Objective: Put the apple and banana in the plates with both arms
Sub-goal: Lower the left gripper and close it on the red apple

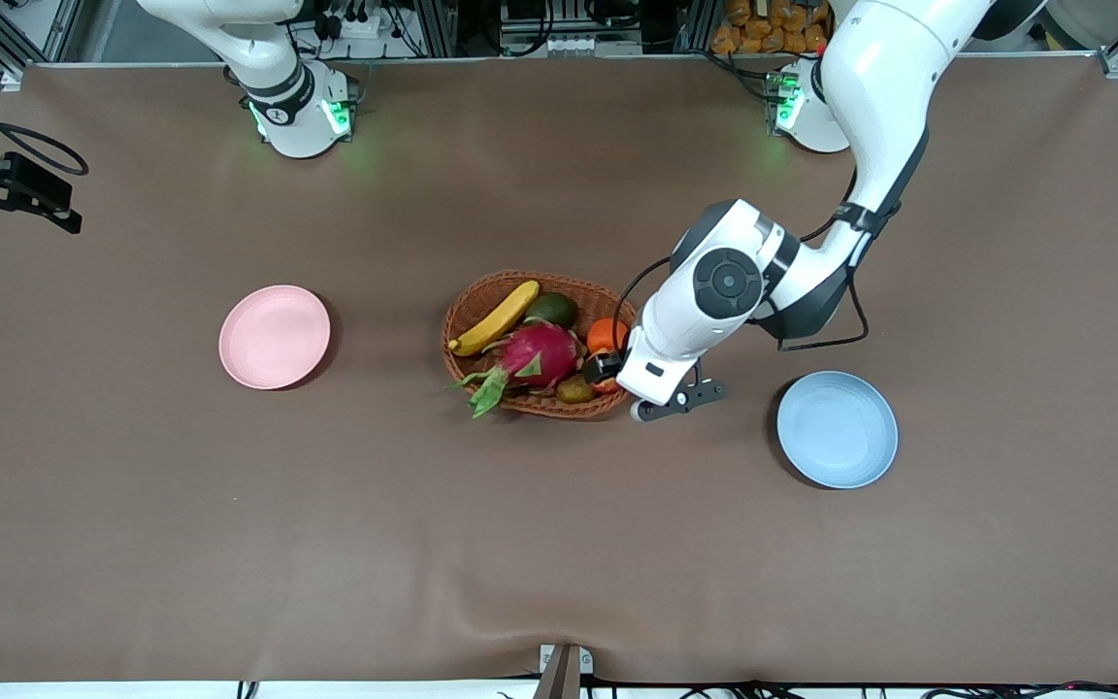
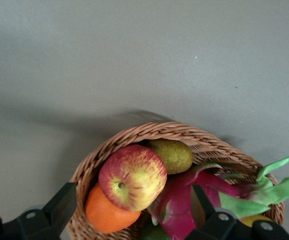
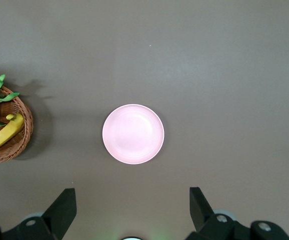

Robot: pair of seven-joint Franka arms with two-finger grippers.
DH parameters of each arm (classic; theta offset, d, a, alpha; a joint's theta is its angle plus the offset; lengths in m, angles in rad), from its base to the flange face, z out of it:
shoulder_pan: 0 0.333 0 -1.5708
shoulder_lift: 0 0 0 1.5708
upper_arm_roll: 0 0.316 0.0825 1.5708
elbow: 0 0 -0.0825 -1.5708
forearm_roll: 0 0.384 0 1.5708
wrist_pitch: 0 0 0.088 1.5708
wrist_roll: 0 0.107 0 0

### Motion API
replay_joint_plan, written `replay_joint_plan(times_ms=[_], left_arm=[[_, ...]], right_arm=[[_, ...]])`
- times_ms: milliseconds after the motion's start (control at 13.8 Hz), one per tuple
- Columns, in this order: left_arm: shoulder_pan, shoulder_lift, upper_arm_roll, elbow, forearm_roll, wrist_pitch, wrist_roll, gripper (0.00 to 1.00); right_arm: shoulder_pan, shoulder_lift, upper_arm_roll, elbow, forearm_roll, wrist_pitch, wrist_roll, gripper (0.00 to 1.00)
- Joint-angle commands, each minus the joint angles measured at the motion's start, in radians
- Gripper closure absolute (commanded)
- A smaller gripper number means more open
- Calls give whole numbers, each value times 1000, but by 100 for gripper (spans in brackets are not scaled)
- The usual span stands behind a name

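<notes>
The apple, red with yellow patches, rests on an orange in the wicker basket, at the basket's end toward the left arm. My left gripper is open just over it, one finger on each side; in the front view the gripper hides the apple. The banana lies along the basket's edge farther from the front camera, toward the right arm's end. The pink plate and the blue plate are empty. My right gripper is open, high over the table by the pink plate.
The basket also holds a pink dragon fruit, the orange, a dark green fruit and a small brownish-green fruit. The black thing at the left edge of the front view is my right gripper.
</notes>
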Motion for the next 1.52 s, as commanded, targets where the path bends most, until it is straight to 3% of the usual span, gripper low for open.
replay_joint_plan(times_ms=[0,1449], left_arm=[[-11,20,5,-4,-5,33,-26,0],[-34,95,12,-17,1,73,-36,0]], right_arm=[[-2,10,3,23,-3,-15,13,0],[-2,10,3,23,-3,-15,13,0]])
